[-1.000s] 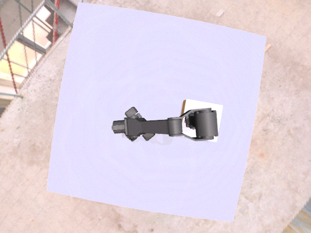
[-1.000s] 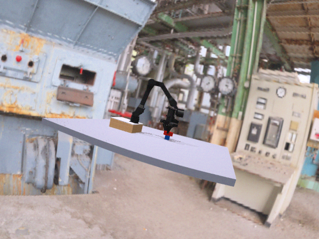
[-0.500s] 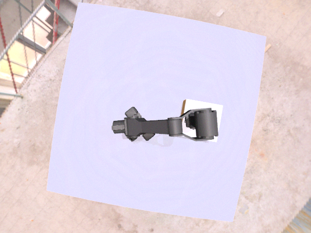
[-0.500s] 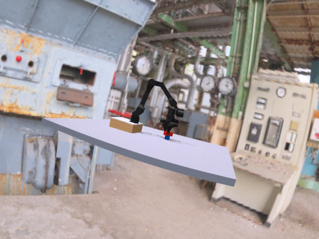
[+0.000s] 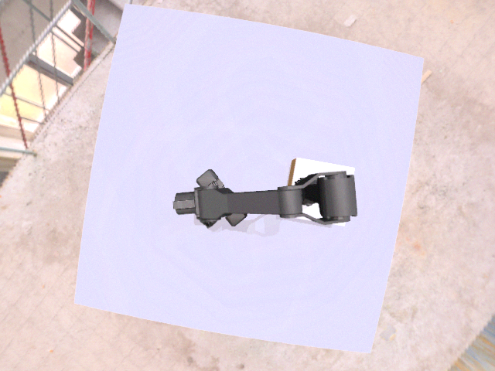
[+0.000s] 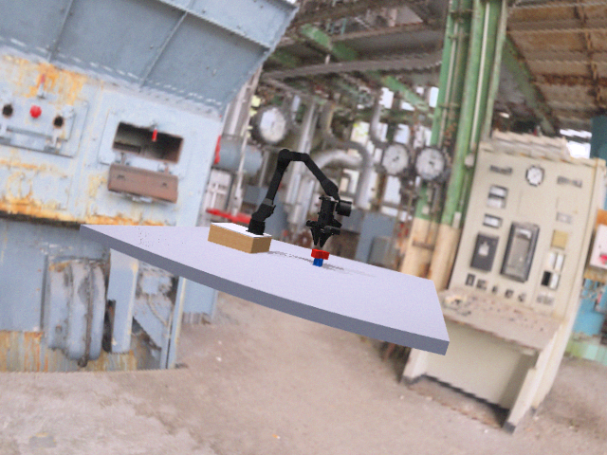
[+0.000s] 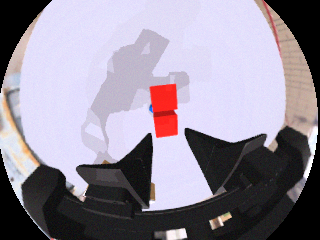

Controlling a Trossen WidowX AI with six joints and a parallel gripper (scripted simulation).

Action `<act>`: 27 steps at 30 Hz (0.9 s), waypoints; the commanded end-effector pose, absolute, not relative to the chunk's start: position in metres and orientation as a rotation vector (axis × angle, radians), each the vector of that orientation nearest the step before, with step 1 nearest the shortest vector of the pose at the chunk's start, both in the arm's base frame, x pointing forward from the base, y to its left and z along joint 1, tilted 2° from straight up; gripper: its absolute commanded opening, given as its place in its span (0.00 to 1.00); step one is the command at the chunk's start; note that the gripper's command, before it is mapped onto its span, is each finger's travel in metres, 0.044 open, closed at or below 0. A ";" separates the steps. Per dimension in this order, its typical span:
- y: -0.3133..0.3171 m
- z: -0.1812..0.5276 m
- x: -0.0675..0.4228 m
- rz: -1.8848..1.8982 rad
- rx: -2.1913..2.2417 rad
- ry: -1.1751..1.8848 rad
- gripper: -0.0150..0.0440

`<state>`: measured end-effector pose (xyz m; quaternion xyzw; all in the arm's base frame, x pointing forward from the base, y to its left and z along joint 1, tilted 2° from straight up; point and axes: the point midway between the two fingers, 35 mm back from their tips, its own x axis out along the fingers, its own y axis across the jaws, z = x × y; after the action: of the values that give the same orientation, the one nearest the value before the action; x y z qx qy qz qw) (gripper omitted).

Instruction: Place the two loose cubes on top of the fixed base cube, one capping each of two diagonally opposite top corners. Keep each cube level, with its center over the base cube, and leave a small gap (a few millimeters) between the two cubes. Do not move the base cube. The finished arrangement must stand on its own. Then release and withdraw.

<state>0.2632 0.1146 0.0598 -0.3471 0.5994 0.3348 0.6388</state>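
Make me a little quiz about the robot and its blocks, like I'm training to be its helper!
1. True or false: the tool is squeezing a red cube.
2. How many red cubes show in the wrist view? A) one B) two C) three
3. Fill in: in the exterior view, the base cube under the red ones is coloured ____.

Key: 1 false, the fingers stand open, apart from the cube. 2 B. 3 blue.
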 end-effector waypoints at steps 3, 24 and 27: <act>0.115 0.072 0.263 0.763 -0.791 1.367 0.60; 0.123 0.098 0.260 0.766 -0.791 1.364 0.93; 0.158 0.099 0.249 0.768 -0.789 1.365 0.93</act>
<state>0.2581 0.1321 0.0983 -0.3419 0.6004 0.3299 0.6433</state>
